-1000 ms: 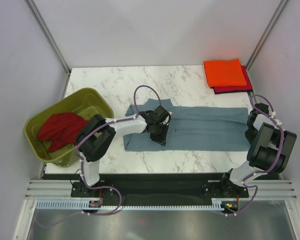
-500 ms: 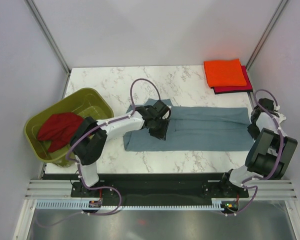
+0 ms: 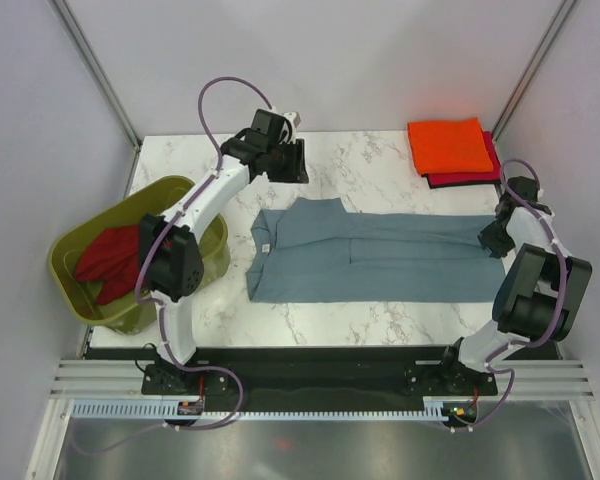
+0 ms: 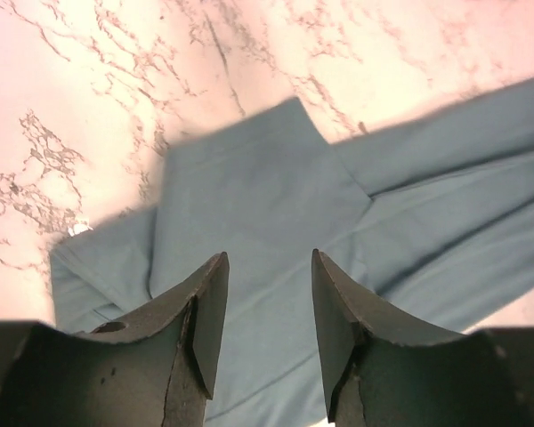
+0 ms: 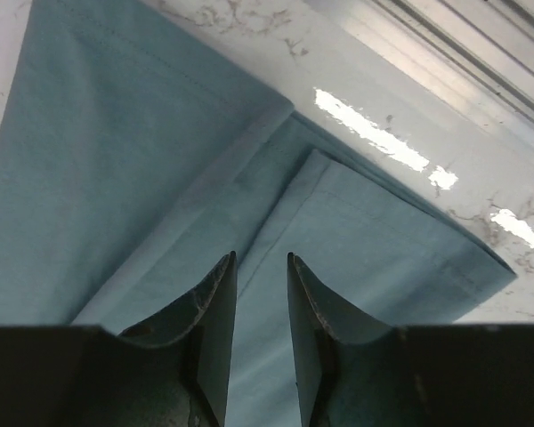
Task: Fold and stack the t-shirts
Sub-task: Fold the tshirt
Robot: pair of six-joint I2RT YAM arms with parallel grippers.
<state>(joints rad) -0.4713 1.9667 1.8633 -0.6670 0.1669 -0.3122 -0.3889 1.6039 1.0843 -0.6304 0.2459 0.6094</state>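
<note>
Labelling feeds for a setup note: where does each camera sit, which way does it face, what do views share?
Top external: above and behind the robot, looking down on the table; left arm and right arm show.
Left wrist: looks down past the left gripper onto the blue-grey t-shirt, sleeve end.
Right wrist: looks down past the right gripper onto its other end.
Shared: all show that shirt.

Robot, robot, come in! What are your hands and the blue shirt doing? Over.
Left hand open, empty, off the blue shirt. Right hand slightly open over its right end. Shirt flat, folded lengthwise. Nothing on it. Over.
</note>
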